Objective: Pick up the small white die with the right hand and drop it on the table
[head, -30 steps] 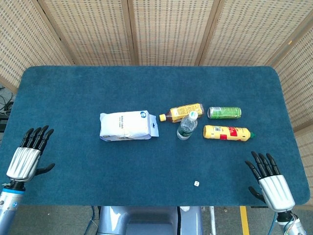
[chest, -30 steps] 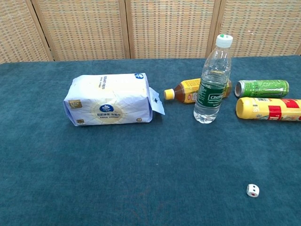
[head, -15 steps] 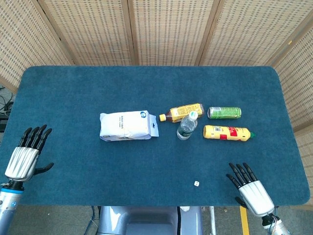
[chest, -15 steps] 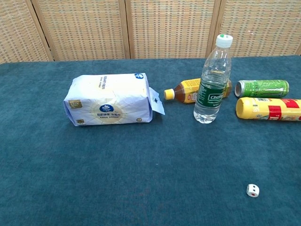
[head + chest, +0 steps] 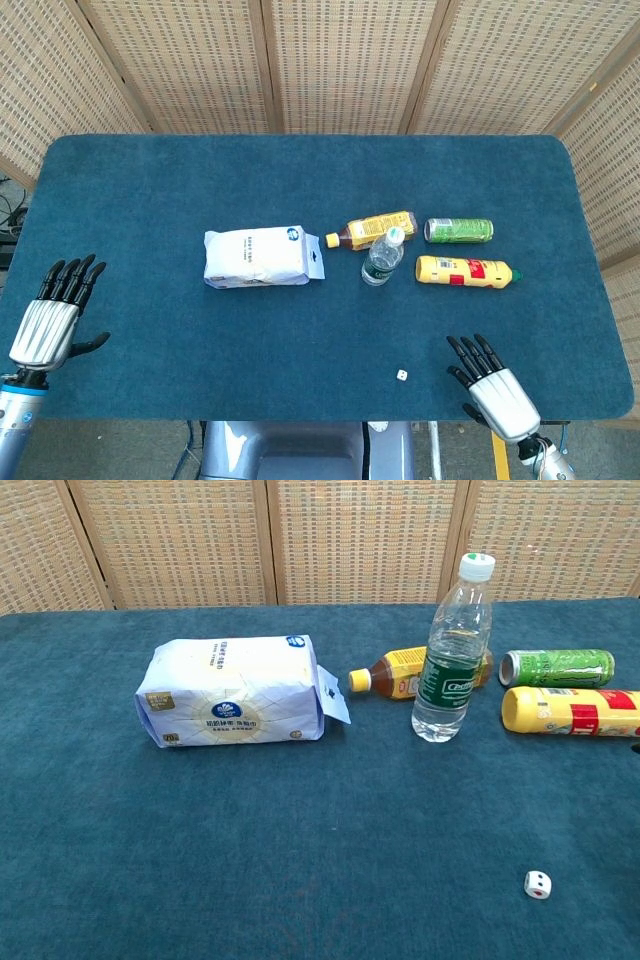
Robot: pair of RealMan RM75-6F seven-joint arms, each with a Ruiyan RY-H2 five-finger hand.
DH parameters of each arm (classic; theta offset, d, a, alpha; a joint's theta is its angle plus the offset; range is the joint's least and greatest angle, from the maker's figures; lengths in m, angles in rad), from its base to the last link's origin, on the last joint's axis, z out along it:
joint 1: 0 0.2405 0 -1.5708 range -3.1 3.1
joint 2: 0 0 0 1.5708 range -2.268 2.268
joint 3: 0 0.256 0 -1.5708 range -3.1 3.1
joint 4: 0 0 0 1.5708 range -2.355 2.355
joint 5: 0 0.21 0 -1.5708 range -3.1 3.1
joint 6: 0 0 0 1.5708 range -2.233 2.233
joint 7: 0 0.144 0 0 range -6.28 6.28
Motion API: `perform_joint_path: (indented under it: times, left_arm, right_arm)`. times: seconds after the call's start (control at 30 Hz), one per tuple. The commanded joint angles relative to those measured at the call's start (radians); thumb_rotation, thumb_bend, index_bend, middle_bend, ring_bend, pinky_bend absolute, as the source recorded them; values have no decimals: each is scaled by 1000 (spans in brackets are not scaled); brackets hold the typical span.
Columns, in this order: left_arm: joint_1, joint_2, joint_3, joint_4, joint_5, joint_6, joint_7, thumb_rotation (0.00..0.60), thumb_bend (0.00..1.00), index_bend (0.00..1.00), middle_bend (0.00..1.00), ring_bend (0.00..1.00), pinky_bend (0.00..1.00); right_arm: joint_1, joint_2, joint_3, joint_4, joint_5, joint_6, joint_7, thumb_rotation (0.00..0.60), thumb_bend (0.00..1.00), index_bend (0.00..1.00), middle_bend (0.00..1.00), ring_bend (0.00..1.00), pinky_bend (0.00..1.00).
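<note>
The small white die (image 5: 401, 376) lies on the blue table near the front edge; the chest view shows the die (image 5: 538, 884) at lower right, with red and black pips. My right hand (image 5: 490, 387) hovers open at the front edge, fingers spread, a short way right of the die and apart from it. My left hand (image 5: 55, 313) is open at the table's front left, far from the die. Neither hand shows clearly in the chest view.
A white tissue pack (image 5: 258, 257) lies mid-table. Behind the die stand a clear water bottle (image 5: 382, 257), a lying amber bottle (image 5: 372, 229), a green can (image 5: 459, 230) and a yellow bottle (image 5: 465, 271). Woven screens close the back.
My right hand has moved left along the front edge toward the die, coming closer to the table's near rim. The left hand has shifted only slightly. The die has not moved.
</note>
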Motion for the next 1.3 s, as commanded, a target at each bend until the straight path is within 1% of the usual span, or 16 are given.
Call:
perform_joint_path:
  times: [0.03,0.23,0.67,1.03,1.3]
  left_arm:
    - [-1,0,0,-1,-1,-2,1,600,30,0,0,0,0]
    - [1,2,-1,-1,-2,3,-4,600,30,0,0,0,0]
    - [4,9,-4,-3,-2,9,-22,600,30,0,0,0,0]
    - [1,11,-6,-2,-7,3,-30,600,30,0,0,0,0]
    - [1,13,-7,-3,-9,1,-30,600,31,0,0,0,0]
  right_arm:
    - [13,-2,-1,-21,-18,-4,-18,600,208,342,0,0,0]
    - [45,-9,3,-68,-24,-48,-41,600,208,350,0,0,0]
    - [130,-44,48,-141,43,-203,-107,600,225,372,0,0,0]
    - [167,-74,62,-140,76,-246,-117,600,232,404,0,0,0]
    - [179,-94,51,-136,86,-266,-129,600,234,417,0,0,0]
